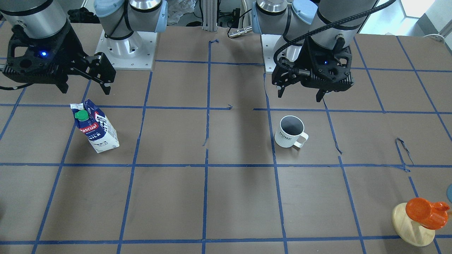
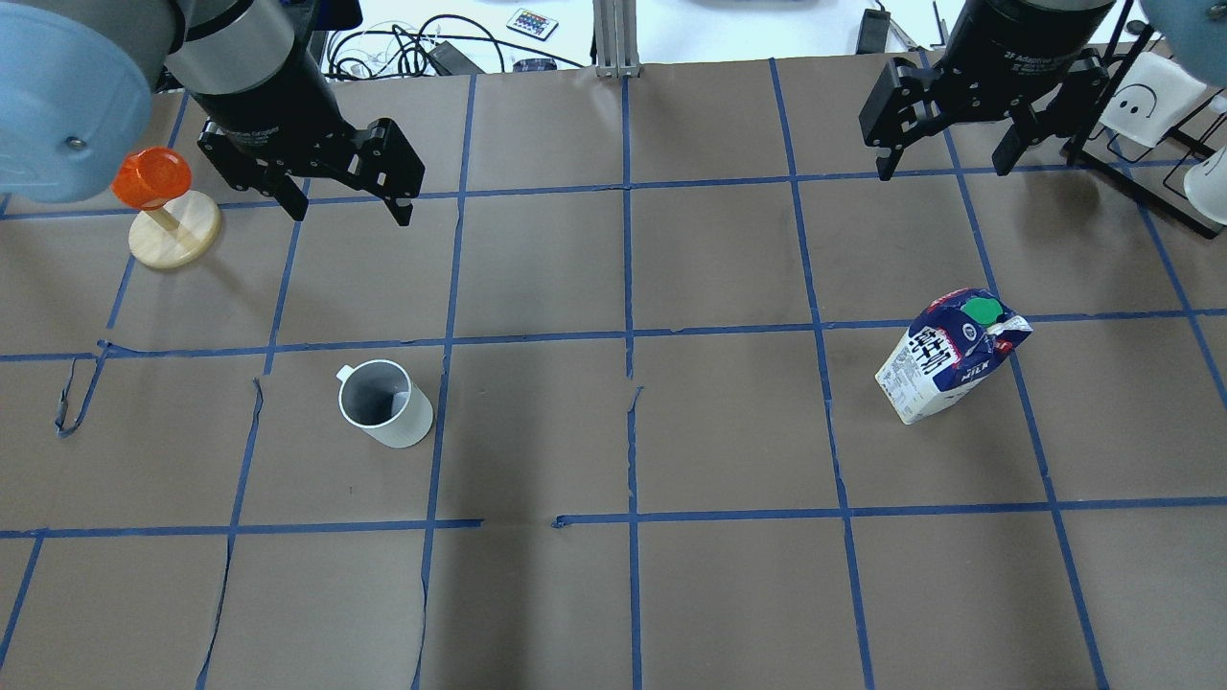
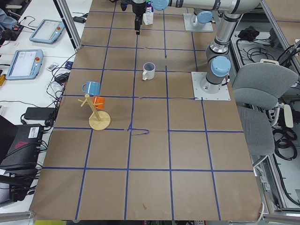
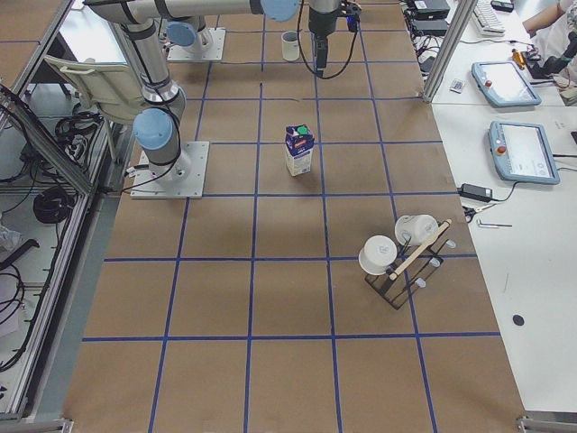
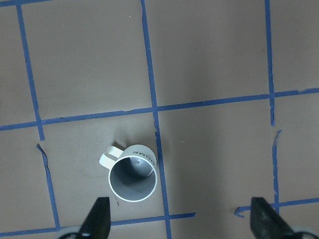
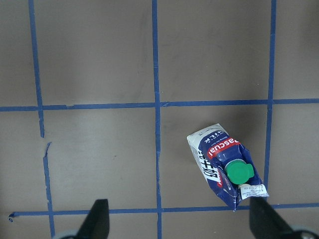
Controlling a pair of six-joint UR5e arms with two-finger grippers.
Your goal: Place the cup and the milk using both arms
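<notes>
The cup (image 1: 290, 132) is set upright on the brown table (image 1: 240, 197), in the robot's left half, just beside a blue tape line (image 1: 273, 141). It is white outside and dark grey inside, with "HOME" printed on the wall and a side handle.

The milk (image 1: 94, 126) is set upright in the right half, well apart from the cup. The carton is dark blue and white, with a green round cap and a red "Pascual" label.

The left gripper (image 1: 300, 96) is held above the table near the cup, jaws spread, nothing gripped. The right gripper (image 1: 85, 89) is held near the milk, jaws likewise spread and empty.
</notes>
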